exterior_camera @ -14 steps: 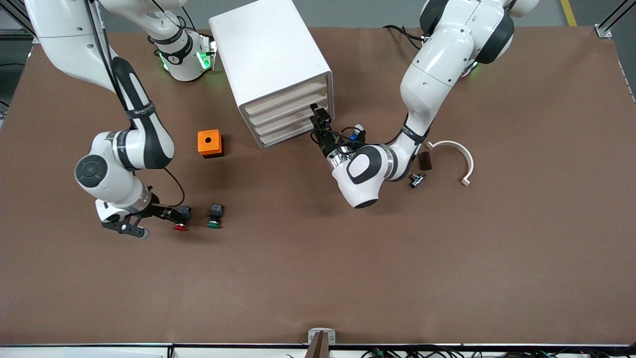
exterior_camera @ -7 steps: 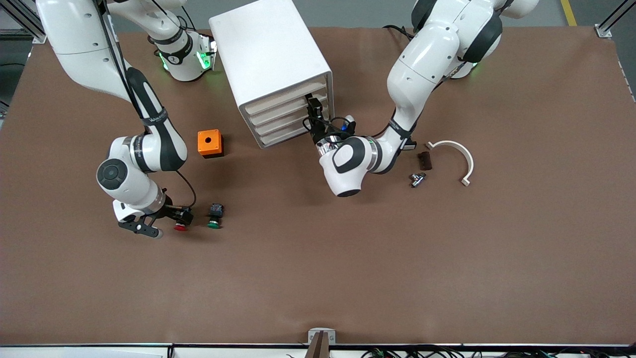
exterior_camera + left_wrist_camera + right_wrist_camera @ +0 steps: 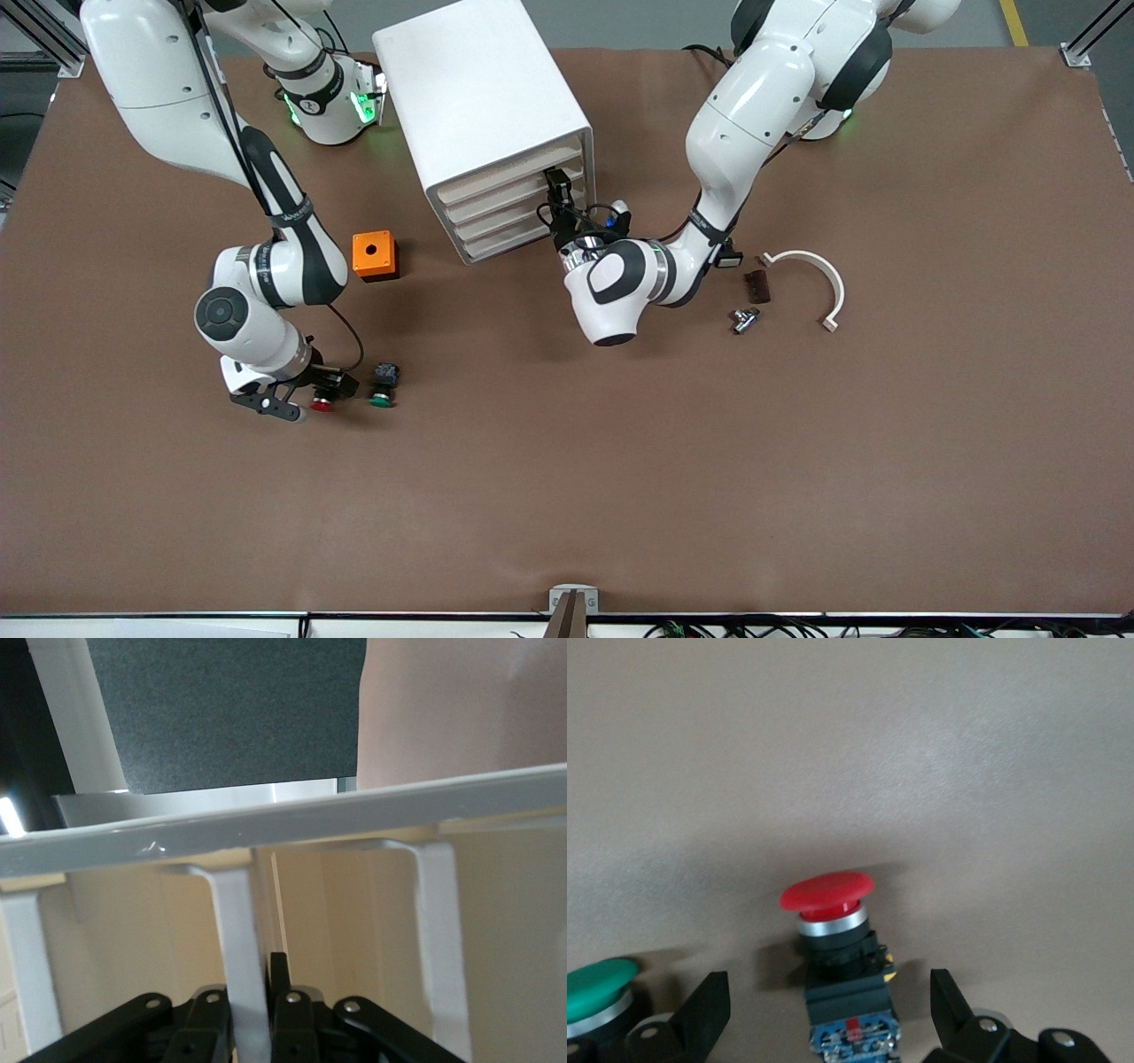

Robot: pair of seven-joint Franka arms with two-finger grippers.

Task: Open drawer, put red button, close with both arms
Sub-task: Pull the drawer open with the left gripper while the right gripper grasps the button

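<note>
Looking like a robotics lab: two white arms (image 3: pixel 266 266) working at a brown-covered table (image 3: pixel 797 461), aluminium frame posts (image 3: pixel 1094 31) standing at its corners, cables (image 3: pixel 709 629) trailing along its near edge, yellow floor tape (image 3: pixel 1014 22) running past it.

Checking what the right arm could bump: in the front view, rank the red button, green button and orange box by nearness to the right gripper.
1. Red button, between the right gripper's open fingers.
2. Green button, beside the red one, toward the left arm's end.
3. Orange box, farther from the front camera, near the drawer cabinet.
</note>
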